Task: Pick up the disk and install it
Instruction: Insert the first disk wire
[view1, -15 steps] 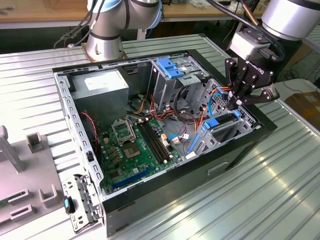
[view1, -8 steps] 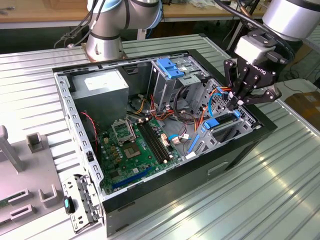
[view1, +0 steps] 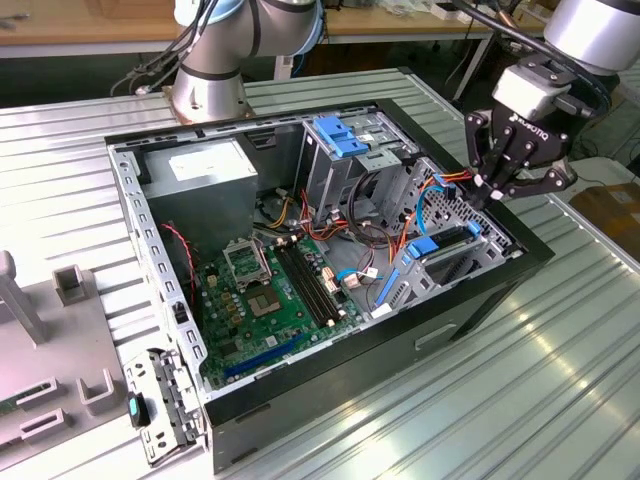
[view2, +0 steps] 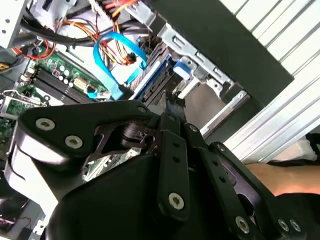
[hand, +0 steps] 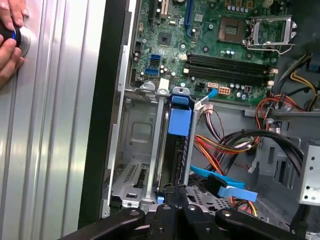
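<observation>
Disk (hand: 178, 131) sat edge-on in the drive cage (hand: 135, 145), seemingly seated | tool (hand: 173, 192) was clenched, tips at disk's exposed end | person's hand (hand: 9, 45) rested on desk (hand: 55, 125) beside case (hand: 107, 100)

Robotics lab or workshop, no question. Ribbed metal desk (view1: 560, 340) across whole scene, robot arm base (view1: 205, 95) standing right on it. Open computer case (view1: 470, 300) lying on its side, motherboard (view1: 270, 300) and wiring (view1: 285, 212) laid bare. Grey fixtures (view1: 75, 285) at exterior view's left. Wooden benches (view1: 90, 25) behind, cables (view1: 150, 70) trailing beneath.
</observation>
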